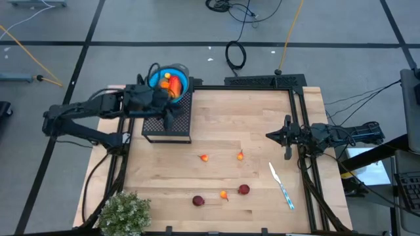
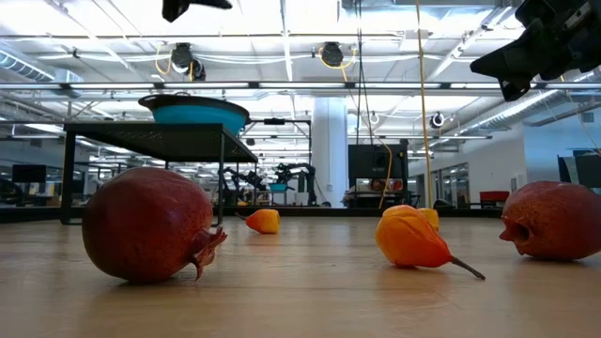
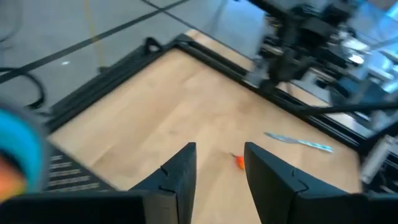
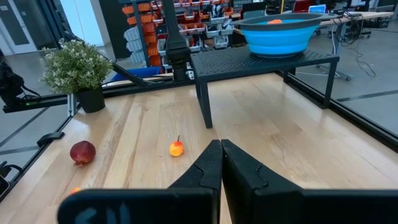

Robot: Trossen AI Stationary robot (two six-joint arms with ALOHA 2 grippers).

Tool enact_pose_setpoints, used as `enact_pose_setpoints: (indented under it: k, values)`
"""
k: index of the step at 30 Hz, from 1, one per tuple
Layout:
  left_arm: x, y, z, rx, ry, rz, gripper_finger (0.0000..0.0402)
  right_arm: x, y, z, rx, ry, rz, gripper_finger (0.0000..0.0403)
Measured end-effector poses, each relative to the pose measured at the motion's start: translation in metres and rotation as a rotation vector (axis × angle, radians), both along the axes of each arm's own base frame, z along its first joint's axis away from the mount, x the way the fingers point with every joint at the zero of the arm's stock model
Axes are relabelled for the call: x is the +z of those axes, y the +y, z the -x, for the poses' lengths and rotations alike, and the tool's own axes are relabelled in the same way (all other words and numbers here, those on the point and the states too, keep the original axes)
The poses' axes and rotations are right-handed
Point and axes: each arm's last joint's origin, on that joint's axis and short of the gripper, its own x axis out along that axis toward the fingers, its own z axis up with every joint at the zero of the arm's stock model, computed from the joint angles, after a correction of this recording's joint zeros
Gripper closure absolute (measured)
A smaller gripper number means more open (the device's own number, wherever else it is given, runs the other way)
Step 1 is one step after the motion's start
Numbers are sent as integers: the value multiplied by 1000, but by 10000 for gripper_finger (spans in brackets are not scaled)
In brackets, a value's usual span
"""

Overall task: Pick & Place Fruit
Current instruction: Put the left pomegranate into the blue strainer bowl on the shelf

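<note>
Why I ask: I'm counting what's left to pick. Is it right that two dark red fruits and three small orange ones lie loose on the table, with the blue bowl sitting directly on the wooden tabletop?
Not quite. The blue bowl does not sit on the wood; it stands on the raised black mesh stand, as the right wrist view shows. The rest holds: in the high view, two dark red fruits and three small orange ones lie loose on the table.

Bowl [image 1: 172, 79] on rack [image 1: 168, 119] at bench [image 1: 216, 111] far left, fruit inside. Left end effector [image 1: 169, 115] over rack. Right end effector [image 1: 270, 136] at right edge. Plant [image 1: 123, 213] near left. Utensil [image 1: 281, 186] near right. Fruit pieces [image 1: 222, 177] scattered mid-bench between.
</note>
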Motion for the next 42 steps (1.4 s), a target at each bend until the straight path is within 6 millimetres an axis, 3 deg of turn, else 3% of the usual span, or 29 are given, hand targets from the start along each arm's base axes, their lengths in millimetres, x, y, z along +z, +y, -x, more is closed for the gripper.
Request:
enact_pose_setpoints:
  k: [11, 21, 42]
  values:
    - [-2, -41, -6, -172, 3, 25, 278, 0, 0, 0, 0, 0, 0, 403]
    - [-6, -62, -7, -264, 32, 22, 279, 0, 0, 0, 0, 0, 0, 403]
    - [-10, -67, -7, -272, 55, 41, 279, 0, 0, 0, 0, 0, 0, 403]
